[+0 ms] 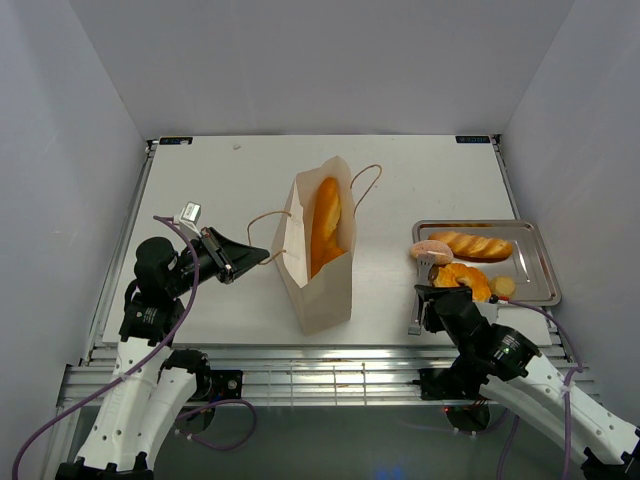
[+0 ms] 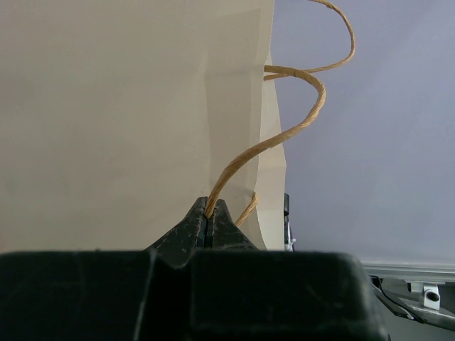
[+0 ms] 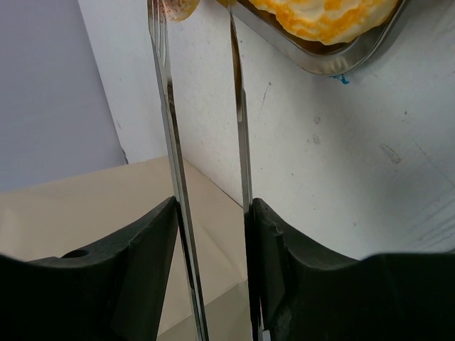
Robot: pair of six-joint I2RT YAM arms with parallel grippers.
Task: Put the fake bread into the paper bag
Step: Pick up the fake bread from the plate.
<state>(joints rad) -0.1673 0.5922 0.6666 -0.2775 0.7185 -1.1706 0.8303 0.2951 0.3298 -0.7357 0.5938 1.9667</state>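
The paper bag (image 1: pixel 320 290) stands upright mid-table with a long baguette (image 1: pixel 325 220) inside. My left gripper (image 1: pixel 262 256) is shut on the bag's near cord handle (image 2: pixel 284 135), the cord pinched between the fingertips (image 2: pixel 210 213) beside the bag wall (image 2: pixel 128 106). My right gripper (image 1: pixel 440 300) holds the metal tongs (image 1: pixel 422 290), their arms (image 3: pixel 167 106) apart. The tong tips reach the pinkish round bun (image 1: pixel 430 250) at the tray's left end. A ridged loaf (image 1: pixel 472 244) and a croissant (image 1: pixel 465 280) lie in the tray; the croissant also shows in the right wrist view (image 3: pixel 327 18).
The silver tray (image 1: pixel 540 270) sits at the right, with a small pastry piece (image 1: pixel 503 287) near its front. The bag's far handle (image 1: pixel 368 185) loops out to the right. White walls enclose the table on three sides.
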